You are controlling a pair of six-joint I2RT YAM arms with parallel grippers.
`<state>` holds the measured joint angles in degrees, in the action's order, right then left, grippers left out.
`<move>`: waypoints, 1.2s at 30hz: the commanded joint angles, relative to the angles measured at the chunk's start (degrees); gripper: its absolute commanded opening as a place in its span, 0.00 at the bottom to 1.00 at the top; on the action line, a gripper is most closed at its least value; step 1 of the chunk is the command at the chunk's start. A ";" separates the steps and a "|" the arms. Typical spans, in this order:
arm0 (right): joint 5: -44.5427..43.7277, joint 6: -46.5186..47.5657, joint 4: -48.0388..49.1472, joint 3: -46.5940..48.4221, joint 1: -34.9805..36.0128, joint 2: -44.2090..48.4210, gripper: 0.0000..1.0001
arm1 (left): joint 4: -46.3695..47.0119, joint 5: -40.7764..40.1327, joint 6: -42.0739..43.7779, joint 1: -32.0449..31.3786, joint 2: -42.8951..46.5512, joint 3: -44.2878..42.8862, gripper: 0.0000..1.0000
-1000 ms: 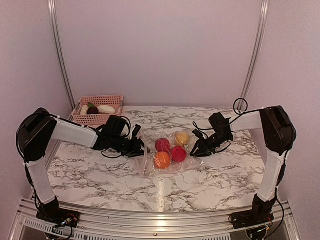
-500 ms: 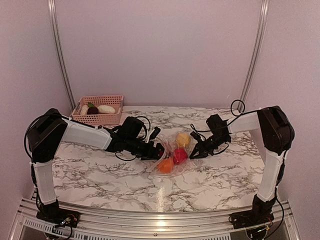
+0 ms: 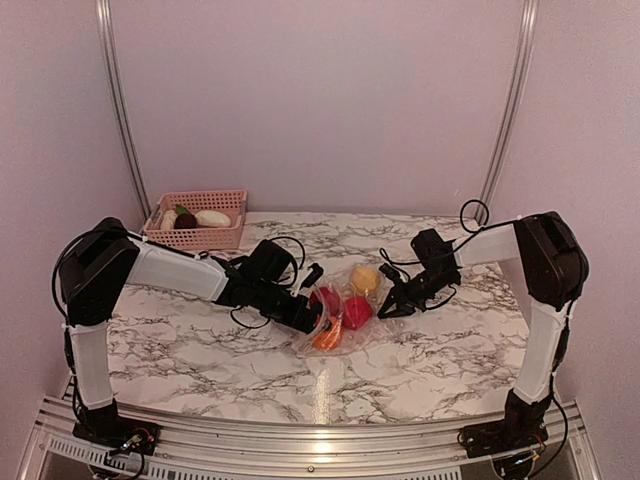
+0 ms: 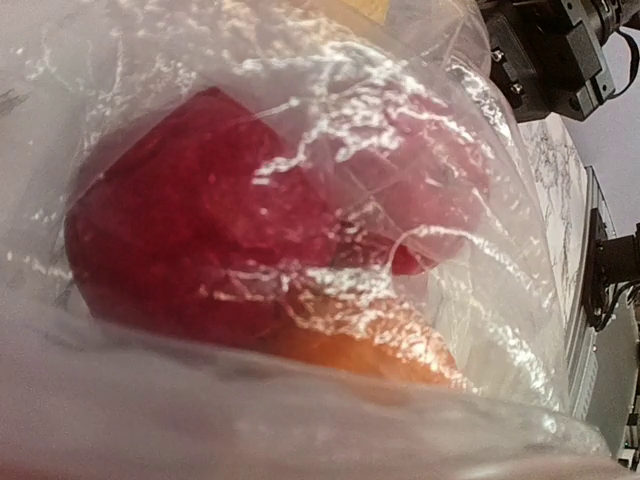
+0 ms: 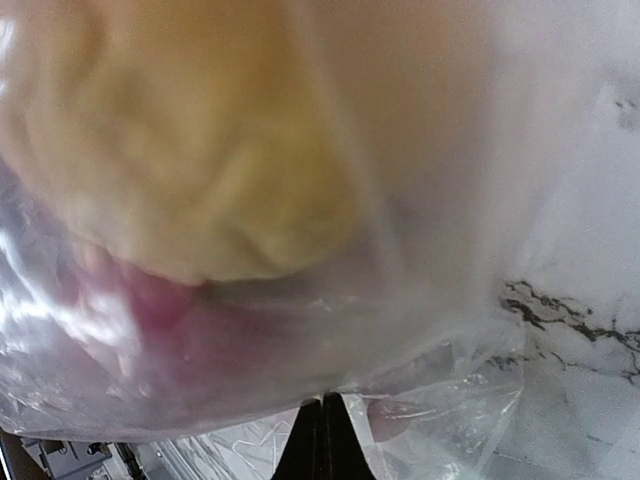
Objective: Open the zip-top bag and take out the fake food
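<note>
The zip-top bag lies crumpled in the middle of the marble table. Fake food shows through it: a yellow piece, two red pieces and an orange one. My left gripper is pushed into the bag's left side, jaws open around the dark red piece. Crinkled film fills the left wrist view, the orange piece below the red. My right gripper is shut on the bag's right edge; its closed fingertips pinch film below the yellow piece.
A pink slotted basket stands at the back left of the table with a white piece and a dark purple piece in it. Metal frame posts rise behind, and the table's front rail runs along the near edge.
My left gripper has moved right into the bag and opened wide. My right gripper has closed on the bag's right edge. The bag has bunched up and the food has shifted together.
</note>
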<state>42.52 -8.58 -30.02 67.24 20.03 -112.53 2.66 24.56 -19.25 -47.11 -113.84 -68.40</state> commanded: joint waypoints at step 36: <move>-1.67 -2.35 2.38 -1.85 -2.78 1.11 0.00 | -0.22 1.09 8.07 9.30 19.77 16.08 0.63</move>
<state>41.25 -10.28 -28.91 66.32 18.11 -112.51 2.28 22.35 -10.17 -42.22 -99.00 -54.43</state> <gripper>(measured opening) 0.002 0.789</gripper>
